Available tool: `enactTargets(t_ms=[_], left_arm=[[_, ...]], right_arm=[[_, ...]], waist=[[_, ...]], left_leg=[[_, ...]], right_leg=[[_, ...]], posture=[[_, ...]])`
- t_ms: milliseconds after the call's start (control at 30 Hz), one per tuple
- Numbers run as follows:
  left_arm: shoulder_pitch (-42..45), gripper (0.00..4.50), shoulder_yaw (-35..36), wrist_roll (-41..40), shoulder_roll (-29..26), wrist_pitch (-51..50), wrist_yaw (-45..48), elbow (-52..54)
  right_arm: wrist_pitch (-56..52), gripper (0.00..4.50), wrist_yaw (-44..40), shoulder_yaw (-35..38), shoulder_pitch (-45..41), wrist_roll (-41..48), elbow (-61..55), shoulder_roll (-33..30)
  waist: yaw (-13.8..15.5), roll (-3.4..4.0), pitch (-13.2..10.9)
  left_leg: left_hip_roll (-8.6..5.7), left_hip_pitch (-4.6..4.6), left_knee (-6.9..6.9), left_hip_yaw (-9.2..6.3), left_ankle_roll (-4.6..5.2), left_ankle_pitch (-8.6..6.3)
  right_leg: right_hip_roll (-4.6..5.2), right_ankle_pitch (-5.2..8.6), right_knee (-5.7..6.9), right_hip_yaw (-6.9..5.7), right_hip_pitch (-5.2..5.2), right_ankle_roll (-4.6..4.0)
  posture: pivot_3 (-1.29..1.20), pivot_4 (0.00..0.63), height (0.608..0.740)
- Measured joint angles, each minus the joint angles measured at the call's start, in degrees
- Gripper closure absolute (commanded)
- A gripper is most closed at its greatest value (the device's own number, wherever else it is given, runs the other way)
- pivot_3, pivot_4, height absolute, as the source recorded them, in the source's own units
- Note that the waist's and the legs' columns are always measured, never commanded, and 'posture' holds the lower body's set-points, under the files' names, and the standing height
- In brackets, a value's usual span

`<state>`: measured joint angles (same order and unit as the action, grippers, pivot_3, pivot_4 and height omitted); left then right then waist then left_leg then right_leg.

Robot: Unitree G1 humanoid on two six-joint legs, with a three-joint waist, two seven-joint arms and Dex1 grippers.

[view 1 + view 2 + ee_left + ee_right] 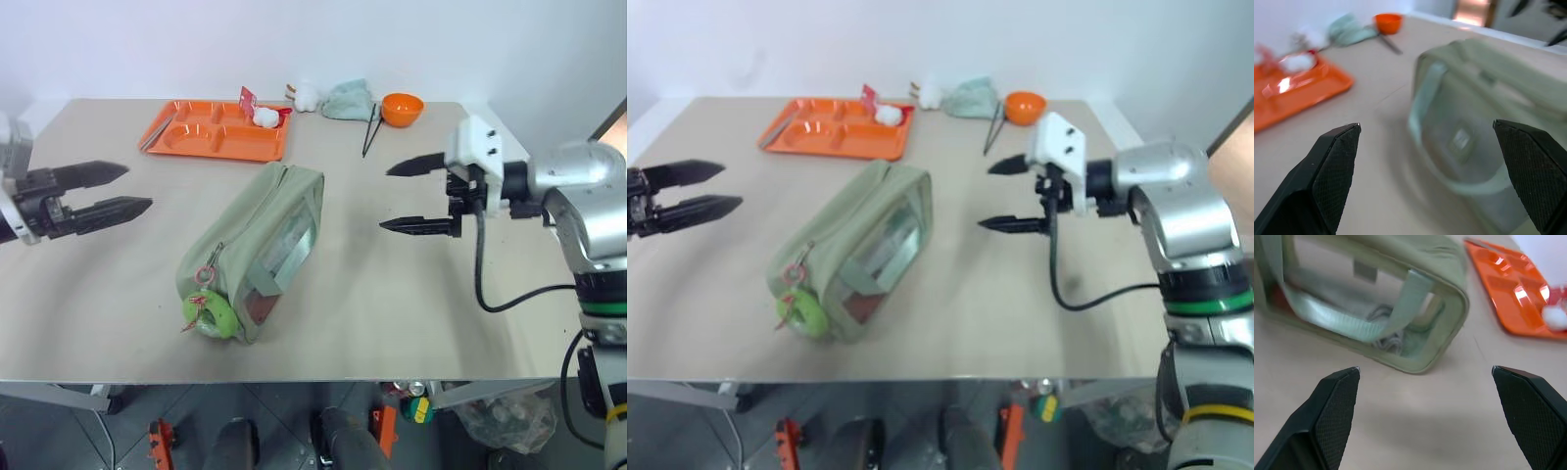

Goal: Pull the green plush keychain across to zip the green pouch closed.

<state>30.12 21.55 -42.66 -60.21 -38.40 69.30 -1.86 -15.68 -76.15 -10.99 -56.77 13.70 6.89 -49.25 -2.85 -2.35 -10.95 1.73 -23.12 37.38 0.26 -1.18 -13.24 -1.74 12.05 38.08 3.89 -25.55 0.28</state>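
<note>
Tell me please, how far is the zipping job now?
Nothing looks done: the green plush keychain hangs at the near end of the green pouch. Nothing is in hand; left end effector and right end effector are open, apart from it. Grasping and pulling remain.

Lit evenly and brightly from above, with soft diffuse light and no hard glare across the matte beige tabletop [392,323]. Only faint, short shadows thrown under the boxy sage-green fabric pouch [265,235] and beneath the black two-fingered right gripper [419,196]. Small bright highlights caught on the glossy orange plastic compartment tray [1518,293] and on the pouch's clear window. Head views reasonably sharp, slightly softer in the right eye. Left wrist view heavily smeared with motion blur, pouch and tray both indistinct, black fingers [1334,161] crisp. Right wrist view mostly sharp, far corner washed out white.
</note>
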Motion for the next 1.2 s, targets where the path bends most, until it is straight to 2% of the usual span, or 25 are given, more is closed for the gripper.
enactTargets(t_ms=[167, 333, 533, 833, 867, 1200], left_arm=[[7.0, 0.0, -4.6, -2.3, 0.2, -1.9, 3.0, 3.3], [7.8, 0.0, -6.4, -2.5, 0.7, -2.1, 3.6, 4.9], [6.1, 0.0, -5.8, -4.2, 0.9, -4.0, 2.9, 8.1], [4.5, 0.0, -4.6, -7.9, 1.3, -5.8, 0.0, 11.7], [4.2, 0.0, -4.6, -8.0, 1.4, -5.8, -0.4, 12.1], [3.1, 0.0, -3.1, -10.1, 2.4, -6.5, -2.7, 12.8]], right_arm=[[13.9, 0.01, -4.7, -6.4, -12.6, -7.1, 10.0, 8.3], [22.6, 0.01, -8.7, -10.0, -18.9, -10.7, 19.3, 14.8], [28.8, 0.01, -11.7, -12.9, -20.5, -11.1, 22.2, 20.2], [37.2, 0.01, -11.8, -15.5, -23.7, -15.6, 32.3, 27.3], [37.9, 0.55, -11.8, -15.5, -23.8, -16.1, 33.5, 27.8], [41.3, 3.94, -12.0, -15.6, -23.9, -18.1, 37.8, 28.3]], waist=[[-0.4, 0.0, 0.0], [-0.3, 0.0, 0.0], [-0.2, 0.0, 0.0], [0.0, 0.0, 0.0], [0.1, 0.0, 0.0], [0.1, 0.0, 0.0]], left_leg=[[0.06, -0.04, -0.02, -0.08, 0.01, -0.01], [0.05, -0.12, 0.0, -0.15, 0.01, -0.01], [0.04, -0.15, 0.04, -0.17, -0.01, 0.0], [0.03, -0.13, 0.12, -0.26, -0.19, 0.11], [0.03, -0.13, 0.12, -0.27, -0.2, 0.11], [0.02, -0.09, 0.13, -0.31, -0.26, 0.15]], right_leg=[[-0.12, 0.03, 0.08, 0.02, -0.07, -0.06], [-0.1, 0.05, 0.14, -0.01, -0.1, -0.09], [0.02, 0.05, 0.19, -0.04, -0.11, -0.09], [0.0, 0.03, 0.31, -0.15, -0.1, -0.13], [0.0, 0.03, 0.33, -0.15, -0.1, -0.14], [-0.01, 0.04, 0.45, -0.17, -0.11, -0.17]], posture=[[0.0, 0.15, 0.74], [0.0, 0.15, 0.74], [0.0, 0.15, 0.74], [0.0, 0.15, 0.74], [0.0, 0.15, 0.74], [0.0, 0.15, 0.74]])
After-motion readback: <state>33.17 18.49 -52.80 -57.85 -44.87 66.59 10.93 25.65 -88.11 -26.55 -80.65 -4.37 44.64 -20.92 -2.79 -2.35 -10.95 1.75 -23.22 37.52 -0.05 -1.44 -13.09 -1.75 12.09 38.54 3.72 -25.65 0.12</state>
